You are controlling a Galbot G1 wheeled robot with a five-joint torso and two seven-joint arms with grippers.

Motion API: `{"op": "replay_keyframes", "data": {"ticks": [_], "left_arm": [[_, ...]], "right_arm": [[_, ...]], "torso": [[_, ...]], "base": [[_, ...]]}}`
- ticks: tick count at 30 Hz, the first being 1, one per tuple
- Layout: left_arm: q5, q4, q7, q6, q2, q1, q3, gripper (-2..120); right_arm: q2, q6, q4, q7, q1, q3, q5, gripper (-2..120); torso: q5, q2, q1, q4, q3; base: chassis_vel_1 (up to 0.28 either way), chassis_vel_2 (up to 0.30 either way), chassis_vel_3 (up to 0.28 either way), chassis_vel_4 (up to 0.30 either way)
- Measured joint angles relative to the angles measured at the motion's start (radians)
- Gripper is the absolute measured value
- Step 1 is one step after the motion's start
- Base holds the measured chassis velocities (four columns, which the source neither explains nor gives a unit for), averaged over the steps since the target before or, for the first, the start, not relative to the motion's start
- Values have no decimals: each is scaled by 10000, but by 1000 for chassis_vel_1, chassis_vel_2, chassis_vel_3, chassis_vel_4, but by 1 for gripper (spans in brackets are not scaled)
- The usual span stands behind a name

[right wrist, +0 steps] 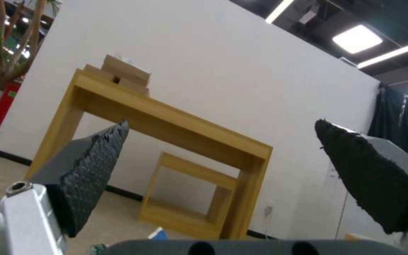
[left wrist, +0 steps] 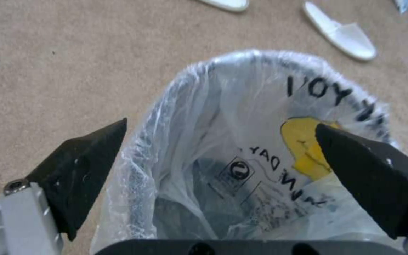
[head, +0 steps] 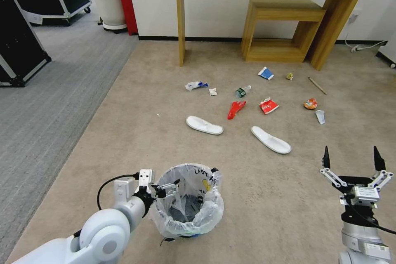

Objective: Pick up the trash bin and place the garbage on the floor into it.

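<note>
While two slippers [head: 204, 125] lie apart, one trash bin [head: 187, 202] stands.

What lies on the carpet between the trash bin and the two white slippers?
Nothing: in the head view the carpet between the trash bin and the white slippers is bare. The left wrist view shows the same bare stretch.

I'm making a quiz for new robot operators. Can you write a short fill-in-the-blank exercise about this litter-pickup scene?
1. The left gripper is open at the rim of the trash bin, which is lined with a plastic ____.
2. The right gripper is open, fingertips pointing ____, holding nothing.
3. The number of white slippers lying on the floor is ____.
4. The colour of the crumpled wrapper lying between them is ____.

Missing words: bag; up; two; red
</note>
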Motion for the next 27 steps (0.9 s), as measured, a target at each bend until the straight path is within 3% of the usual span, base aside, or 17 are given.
{"op": "replay_keyframes", "data": {"ticks": [10,21,27], "left_arm": [[233,1444,-40,93,-255,-1389,2011,100],[-222,2109,-580,152,-770,-3137,3241,100],[-204,2205,-752,253,-832,-3245,3561,100]], "right_arm": [[-3,95,-192,-20,31,124,39,100],[-58,250,-113,-77,-64,354,191,100],[-157,297,-97,-130,-124,532,380,100]], "torso": [[0,0,0,2,0],[1,0,0,0,0],[0,0,0,1,0]], "base": [[0,0,0,0],[0,0,0,0],[0,0,0,0]]}}
